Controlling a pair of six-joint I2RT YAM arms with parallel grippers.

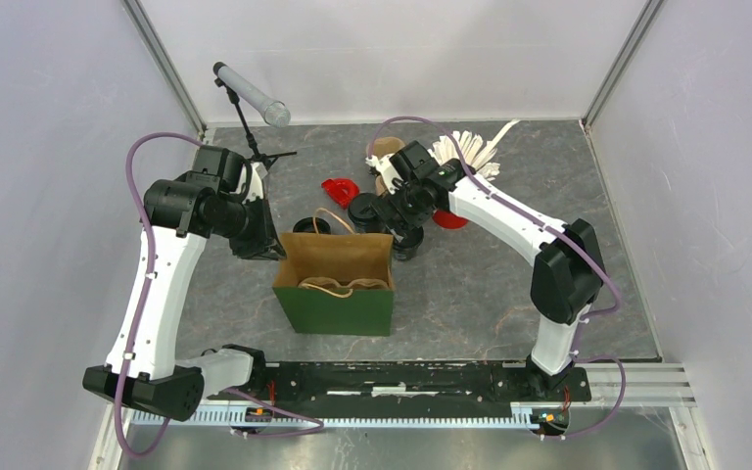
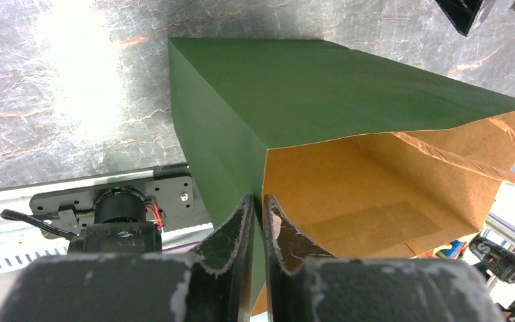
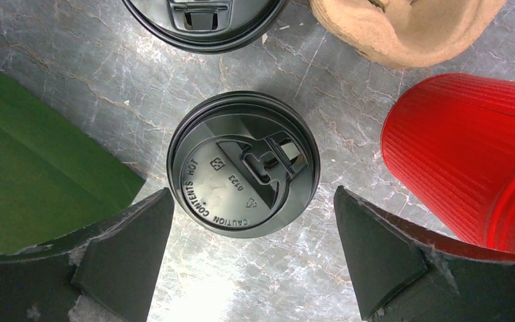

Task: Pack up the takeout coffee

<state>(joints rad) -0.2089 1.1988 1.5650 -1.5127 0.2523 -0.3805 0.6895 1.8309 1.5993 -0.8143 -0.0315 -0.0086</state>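
A green paper bag [image 1: 336, 284] with a brown inside stands open near the table's front edge, left of the middle. My left gripper [image 2: 259, 204] is shut on the bag's [image 2: 288, 100] left rim edge, one finger outside and one inside. My right gripper [image 3: 253, 201] is open and points down over a black-lidded coffee cup [image 3: 243, 171], which stands just behind the bag's right corner [image 3: 33, 181]. The lid sits between and slightly beyond the fingertips. A second black-lidded cup [image 3: 201, 20] stands beyond it. In the top view the right gripper [image 1: 403, 217] covers the cups.
A red ribbed cup [image 3: 469, 147] stands right of the right gripper. A brown pulp cup carrier [image 3: 402, 27] is behind it. A red piece [image 1: 339, 189], white napkins or stirrers [image 1: 465, 152] and a small tripod with a grey tube [image 1: 250, 93] stand at the back.
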